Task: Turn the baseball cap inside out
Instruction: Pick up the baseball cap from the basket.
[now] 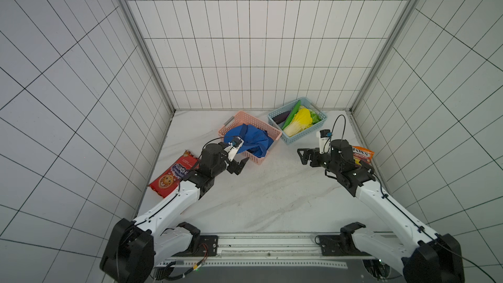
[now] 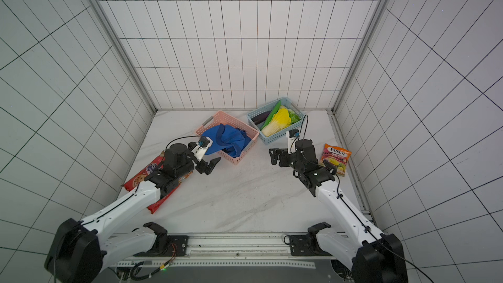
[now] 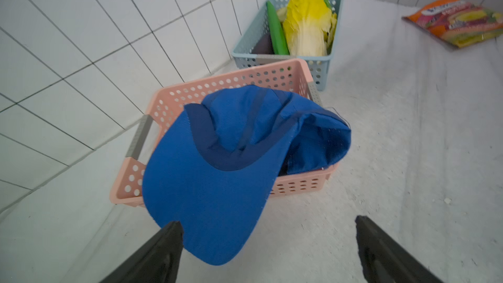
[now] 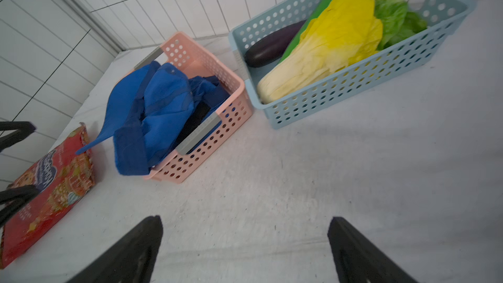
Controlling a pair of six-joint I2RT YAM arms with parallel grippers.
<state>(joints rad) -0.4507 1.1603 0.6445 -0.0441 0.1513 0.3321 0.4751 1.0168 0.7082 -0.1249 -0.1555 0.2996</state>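
Over the near-left rim of the pink basket (image 1: 261, 122), toward the back of the marble table (image 1: 258, 200), the blue baseball cap (image 1: 254, 140) lies crumpled, its crown slumped inside the basket and its brim (image 3: 206, 208) jutting out past the wall above the tabletop; a darker blue band runs where brim meets crown. My left gripper (image 1: 241, 165) hovers just in front of that basket, jaws spread wide and gripping nothing; in the left wrist view one of its fingers (image 3: 152, 254) overlaps the brim's edge, and I cannot tell whether it touches. My right gripper (image 1: 301, 157) is likewise released and empty, above bare table to the right of the cap and pointing toward it. Just beside the pink basket, a light blue basket (image 1: 307, 130) holds a yellow cabbage (image 1: 300, 121), a green cucumber (image 1: 293, 111), a dark eggplant (image 1: 281, 117) and lettuce (image 1: 315, 117). A red cookie packet (image 1: 170, 176) lies along the left wall, partly under my left arm; an orange candy bag (image 1: 363, 153) lies by the right wall, beside my right wrist.
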